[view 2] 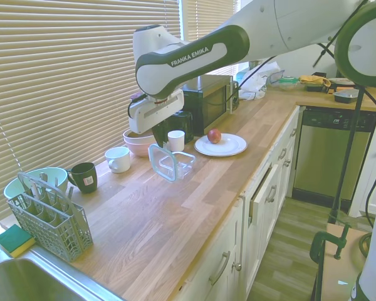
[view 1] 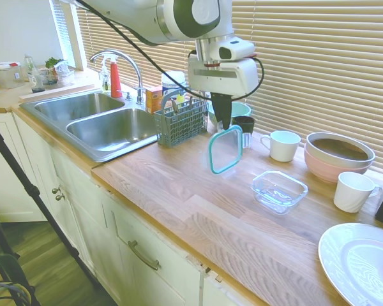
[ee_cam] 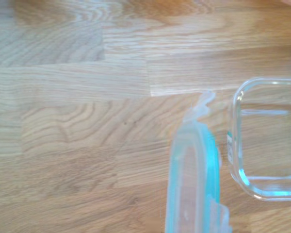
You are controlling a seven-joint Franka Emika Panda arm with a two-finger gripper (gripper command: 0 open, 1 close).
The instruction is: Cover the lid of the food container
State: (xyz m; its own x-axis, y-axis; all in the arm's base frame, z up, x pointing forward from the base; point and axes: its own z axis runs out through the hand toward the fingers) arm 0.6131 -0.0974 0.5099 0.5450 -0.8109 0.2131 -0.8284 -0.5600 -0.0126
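The lid (view 1: 226,150), clear with a teal rim, hangs on edge above the wooden counter, gripped at its top edge by my gripper (view 1: 222,127), which is shut on it. The food container (view 1: 279,190), a small clear glass dish, sits empty on the counter to the right of the lid and nearer the counter front. From the other side, the lid (view 2: 163,162) hangs just left of the food container (view 2: 183,164), under the gripper (view 2: 158,144). The wrist view shows the lid (ee_cam: 191,179) edge-on beside the food container (ee_cam: 266,141), apart from it.
A grey cutlery basket (view 1: 179,121) and the sink (view 1: 102,124) lie left of the lid. A dark mug (view 1: 244,126), white mug (view 1: 282,145), stacked pink bowl (view 1: 338,158), white cup (view 1: 352,191) and white plate (view 1: 360,261) ring the container. A microwave (view 2: 203,100) stands behind.
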